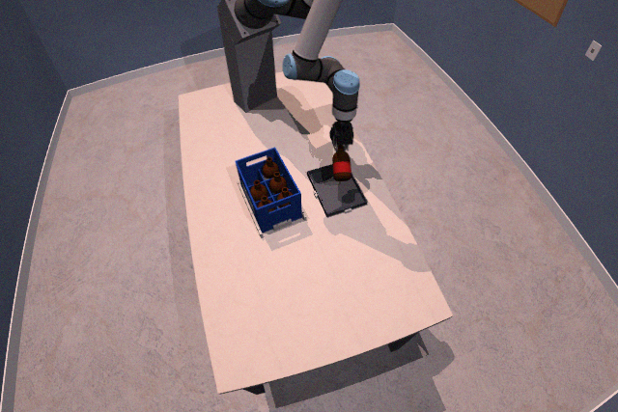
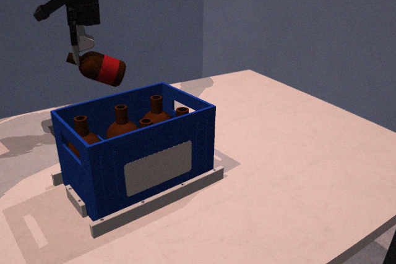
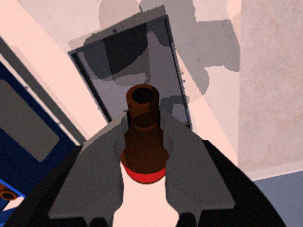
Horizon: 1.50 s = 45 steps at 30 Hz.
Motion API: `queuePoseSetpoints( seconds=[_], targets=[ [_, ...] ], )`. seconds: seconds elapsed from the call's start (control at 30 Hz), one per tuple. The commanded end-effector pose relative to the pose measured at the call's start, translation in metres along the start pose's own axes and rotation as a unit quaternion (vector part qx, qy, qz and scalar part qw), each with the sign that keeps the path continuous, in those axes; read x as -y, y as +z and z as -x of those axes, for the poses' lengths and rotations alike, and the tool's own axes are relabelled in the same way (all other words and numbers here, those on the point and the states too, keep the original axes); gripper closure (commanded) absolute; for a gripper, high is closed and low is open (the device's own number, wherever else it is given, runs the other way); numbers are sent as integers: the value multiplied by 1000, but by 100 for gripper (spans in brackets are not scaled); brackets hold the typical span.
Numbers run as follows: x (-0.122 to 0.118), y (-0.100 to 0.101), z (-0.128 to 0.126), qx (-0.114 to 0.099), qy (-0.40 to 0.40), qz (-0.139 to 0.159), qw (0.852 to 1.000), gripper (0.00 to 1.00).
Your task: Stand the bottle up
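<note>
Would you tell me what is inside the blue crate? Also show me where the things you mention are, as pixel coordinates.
Five upright brown bottles are visible in the blue rectangular crate [image 1: 281, 219] [image 2: 153, 162] [image 3: 14, 106]; its walls and their bodies hide its floor.

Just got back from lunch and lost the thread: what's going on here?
The robot's end effector holds a red-labelled brown bottle by its neck, tilted, above the table. The blue crate already has five bottles standing in it; this one still has to go in, upright.

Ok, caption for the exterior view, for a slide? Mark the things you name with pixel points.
Gripper [image 1: 341, 148] [image 2: 77, 61] [image 3: 144, 111] holding a tilted bottle [image 1: 342, 168] [image 2: 109, 68] [image 3: 143, 144] by its neck, above a blue crate [image 1: 280, 220] [image 2: 153, 178] [image 3: 24, 123] of bottles.
</note>
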<state>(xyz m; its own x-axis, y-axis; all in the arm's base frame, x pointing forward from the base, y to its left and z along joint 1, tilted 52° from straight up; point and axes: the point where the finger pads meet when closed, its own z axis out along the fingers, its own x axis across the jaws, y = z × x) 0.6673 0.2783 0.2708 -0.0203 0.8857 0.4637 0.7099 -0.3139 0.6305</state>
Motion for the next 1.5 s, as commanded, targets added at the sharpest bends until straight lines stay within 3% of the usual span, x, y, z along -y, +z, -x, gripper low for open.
queuePoseSetpoints(
  seconds=[0.0,0.83,1.47],
  targets=[
    [0,0,0,0,0,0,1000,100],
    [0,0,0,0,-5,0,1000,100],
    [0,0,0,0,-115,0,993,100]
  ],
)
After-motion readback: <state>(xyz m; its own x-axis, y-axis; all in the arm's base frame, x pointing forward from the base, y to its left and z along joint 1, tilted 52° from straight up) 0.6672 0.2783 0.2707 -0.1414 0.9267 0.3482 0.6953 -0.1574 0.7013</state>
